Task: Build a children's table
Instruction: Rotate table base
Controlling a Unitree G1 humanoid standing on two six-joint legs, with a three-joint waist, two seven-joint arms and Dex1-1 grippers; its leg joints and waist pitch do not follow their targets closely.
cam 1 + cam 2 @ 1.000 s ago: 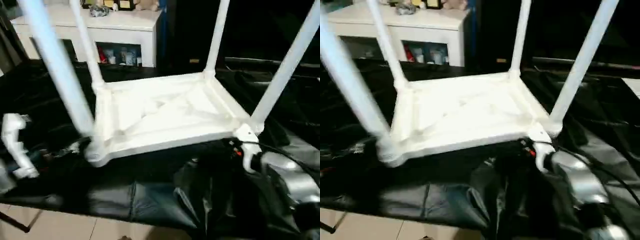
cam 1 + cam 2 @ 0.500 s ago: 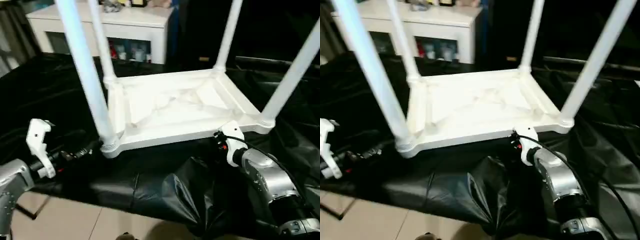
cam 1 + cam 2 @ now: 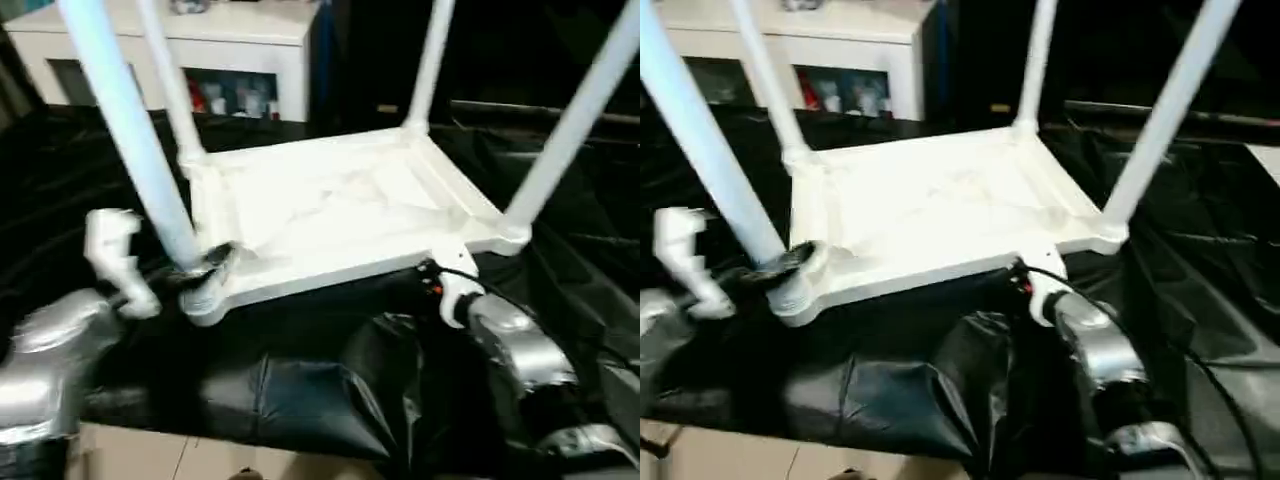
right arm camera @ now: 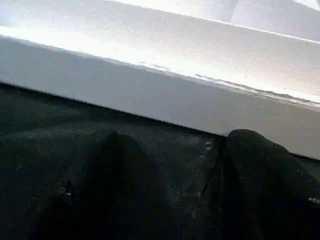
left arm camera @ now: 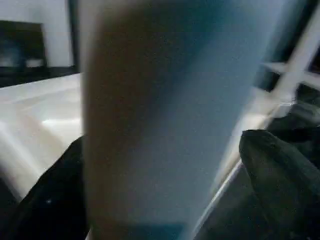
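Your children's table [image 3: 330, 215] lies upside down on the black-sheeted tabletop [image 3: 300, 380], its four legs pointing up. Your left end effector [image 3: 205, 268] has its fingers [image 5: 280, 175] spread around the base of the near-left leg [image 3: 130, 140] (one finger on either side of the tube); you cannot tell whether they press it. Your right end effector [image 4: 170, 190] is spread too, holding nothing, just in front of the table's near edge by the near-right corner. A white cabinet [image 3: 220, 50] stands behind.
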